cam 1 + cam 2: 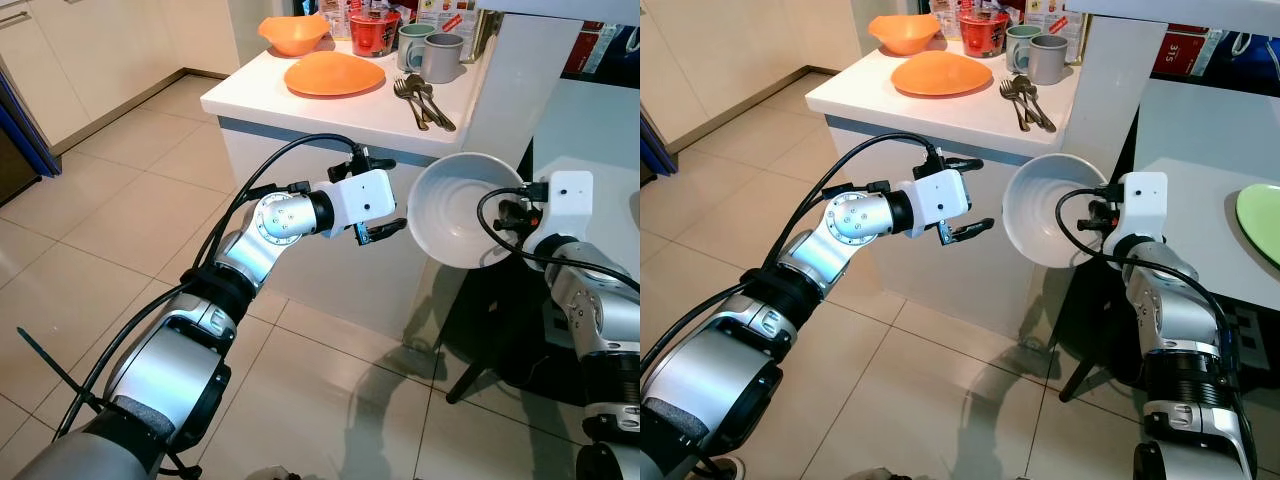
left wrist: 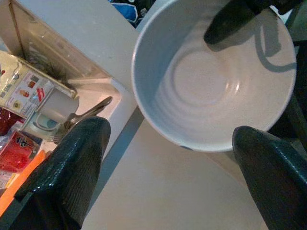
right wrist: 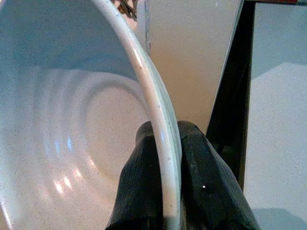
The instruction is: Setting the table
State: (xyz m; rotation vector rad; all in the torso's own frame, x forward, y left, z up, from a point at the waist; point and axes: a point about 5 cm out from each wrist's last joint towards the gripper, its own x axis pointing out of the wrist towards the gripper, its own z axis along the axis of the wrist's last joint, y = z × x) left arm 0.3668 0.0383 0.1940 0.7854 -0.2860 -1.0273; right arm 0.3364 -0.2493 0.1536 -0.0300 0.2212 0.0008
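The right gripper (image 3: 165,191) is clamped on the rim of a round white ceramic bowl (image 1: 462,210), with one black finger inside the wall and one outside, and it holds the bowl in the air, tipped on its side so that the hollow faces toward the robot's left. The left gripper (image 1: 378,195) stands just beside the bowl, on the side of the opening, with its two fingers spread apart and nothing between them; in the left wrist view the mouth of the bowl lies straight ahead between these fingers. So the bowl is between the two arms, carried by the right one, and the left one is near but not touching it. Behind them is the white counter (image 1: 255,95) with a flat orange plate (image 1: 333,73), an orange bowl (image 1: 293,32), two grey mugs (image 1: 434,50) and a metal fork and spoons. A white table with a pale green plate (image 1: 1262,222) is at the robot's right, and I judge that the bowl should go there, so the coming move belongs to the right arm, which is the nearer one.
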